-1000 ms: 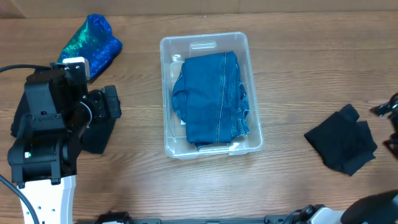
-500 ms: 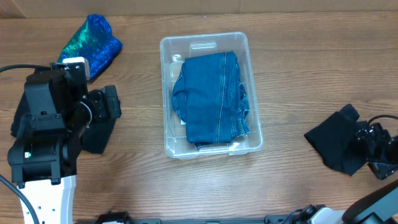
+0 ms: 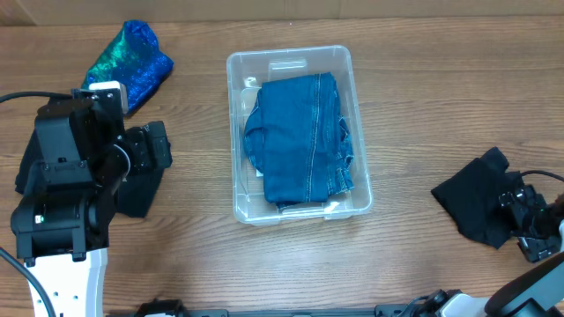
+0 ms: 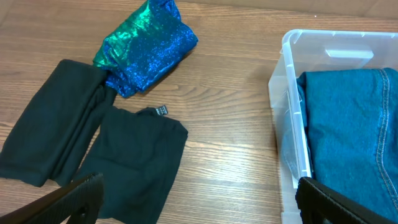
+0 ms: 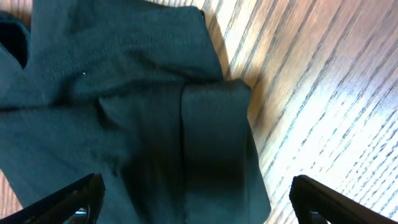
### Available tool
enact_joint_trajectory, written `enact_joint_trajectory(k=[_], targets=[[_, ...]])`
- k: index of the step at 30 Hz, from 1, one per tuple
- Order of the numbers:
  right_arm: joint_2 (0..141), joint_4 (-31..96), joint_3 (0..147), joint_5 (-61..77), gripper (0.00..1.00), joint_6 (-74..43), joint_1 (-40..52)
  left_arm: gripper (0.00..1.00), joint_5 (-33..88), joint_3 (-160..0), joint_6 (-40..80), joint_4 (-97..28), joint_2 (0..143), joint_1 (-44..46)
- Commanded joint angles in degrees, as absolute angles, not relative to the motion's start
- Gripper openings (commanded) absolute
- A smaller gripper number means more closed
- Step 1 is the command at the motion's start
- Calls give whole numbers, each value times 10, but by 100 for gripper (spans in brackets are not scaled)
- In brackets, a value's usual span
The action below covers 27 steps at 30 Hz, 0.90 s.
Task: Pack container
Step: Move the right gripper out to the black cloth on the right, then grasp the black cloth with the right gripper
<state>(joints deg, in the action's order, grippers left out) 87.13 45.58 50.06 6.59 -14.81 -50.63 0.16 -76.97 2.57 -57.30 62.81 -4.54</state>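
The wooden table (image 3: 423, 106) fills every view, its brown grain running lengthwise, with a glossy sheen in the right wrist view. A paler tan strip runs along its far edge.

The container (image 3: 282, 60) sits mid-table, a clear rectangular plastic bin with rounded corners and a rolled rim. Folded blue denim (image 3: 304, 141) with stitched seams lies inside it and fills most of its floor.

At the left lies a matte black garment (image 4: 74, 143), soft, flat and folded. At its far end, touching it, is a crumpled bundle of glittering blue-green sequin fabric (image 4: 146, 46). A second black cloth (image 3: 476, 207), rumpled and finely knit, lies well apart at the right.

The left gripper (image 4: 199, 202) hovers with its fingers spread wide, empty, between the black garment and the container. The right gripper (image 5: 196, 199) is also spread, holding nothing, right over the right-hand cloth.
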Motion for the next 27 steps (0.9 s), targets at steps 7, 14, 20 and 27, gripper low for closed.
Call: enact_joint_trajectory(k=[7,14,20,27], targets=[[976,418,498,86,100,-133,-509,100,-4,-782,13,-572,630,-45],[1036,404,498,166,100,-102,-509,100,-4,-782,13,-572,630,-45],[1038,393,498,241,96,-92,-509,100,-4,-782,13,-572,630,-45],[1039,377,498,352,95,-85,-509,100,-4,-782,12,-572,630,-45]])
